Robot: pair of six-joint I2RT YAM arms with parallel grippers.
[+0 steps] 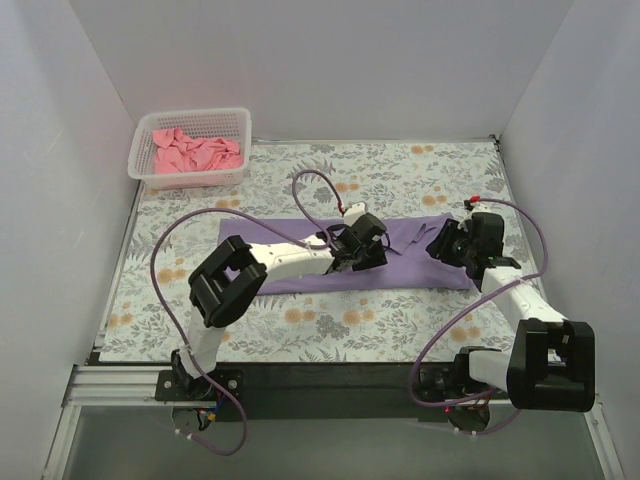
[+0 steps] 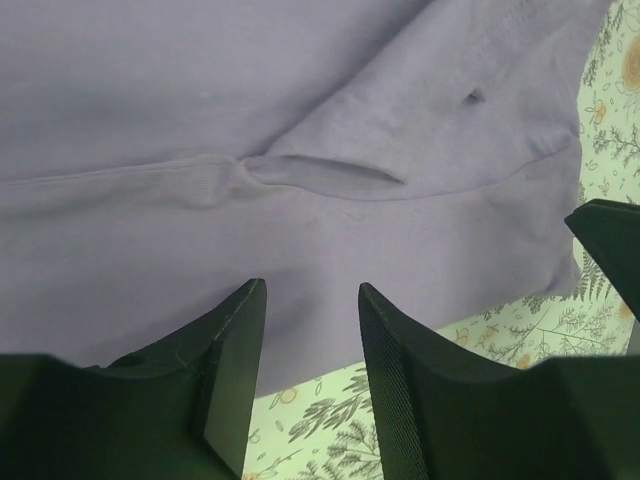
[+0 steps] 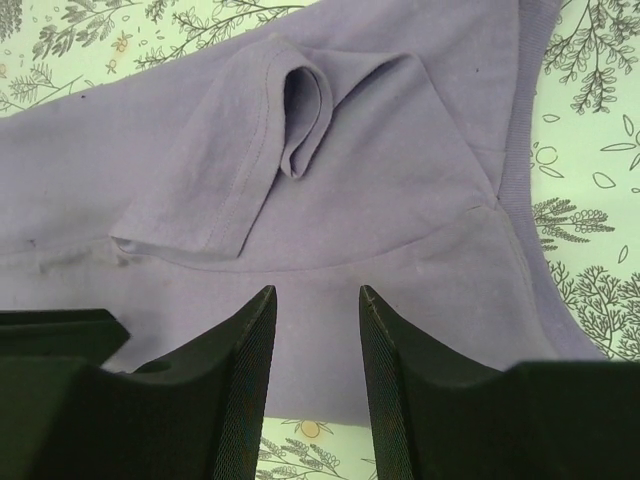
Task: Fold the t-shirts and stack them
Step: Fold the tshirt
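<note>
The lavender-purple t-shirt lies folded into a long band across the floral tablecloth. My left gripper hovers open over its middle; in the left wrist view the cloth fills the frame above the empty gripper. My right gripper is open over the shirt's right end; the right wrist view shows a folded sleeve beyond the empty gripper. The salmon-pink t-shirt lies crumpled in the basket.
A white mesh basket stands at the back left corner. The floral tablecloth covers the table. White walls close in the left, back and right sides. Purple cables loop above both arms.
</note>
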